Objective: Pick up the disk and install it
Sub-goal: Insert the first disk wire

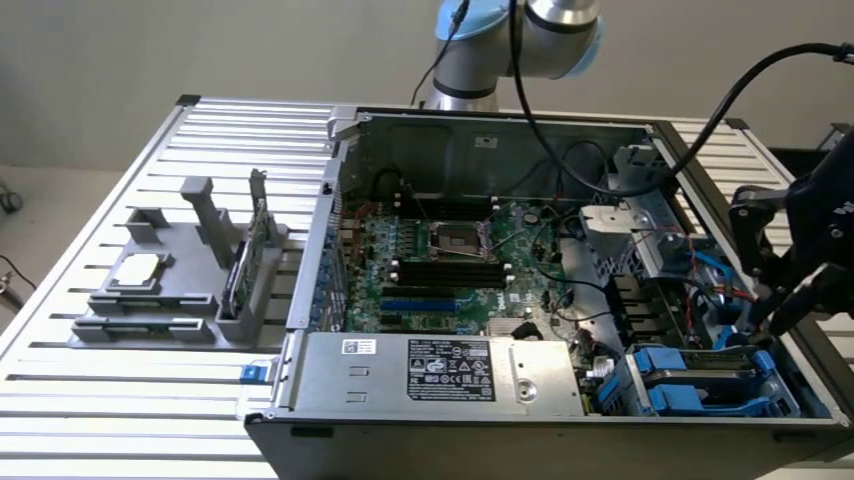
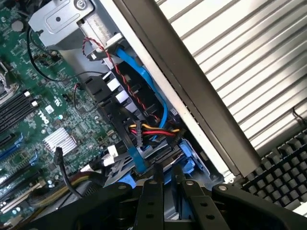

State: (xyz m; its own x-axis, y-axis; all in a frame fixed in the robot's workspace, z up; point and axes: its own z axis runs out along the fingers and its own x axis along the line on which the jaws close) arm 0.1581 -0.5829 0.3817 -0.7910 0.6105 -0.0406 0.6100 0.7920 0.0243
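Observation:
The disk [image 1: 694, 368], grey with bright blue carrier rails, sits low in the drive bay at the open computer case's front corner, on the exterior view's right. My black gripper [image 1: 754, 330] reaches down into that bay from above the case wall. In the wrist view the two fingers stand close together over the bay, and the gripper [image 2: 169, 175] straddles the blue-railed disk [image 2: 187, 163], which lies partly hidden behind them. The narrow gap between the fingers looks filled by the disk's edge. A blue cable and a red, yellow and black wire bundle [image 2: 144, 128] run just beyond the fingertips.
The case holds a green motherboard [image 1: 441, 260], a grey power supply [image 1: 441, 372] and black cables. On the slatted table [image 1: 120, 400], at the exterior view's left, a grey fixture [image 1: 174, 300] carries a square silver chip [image 1: 140, 270] and an upright green card [image 1: 254, 250]. A black keyboard [image 2: 280, 167] lies outside the case wall.

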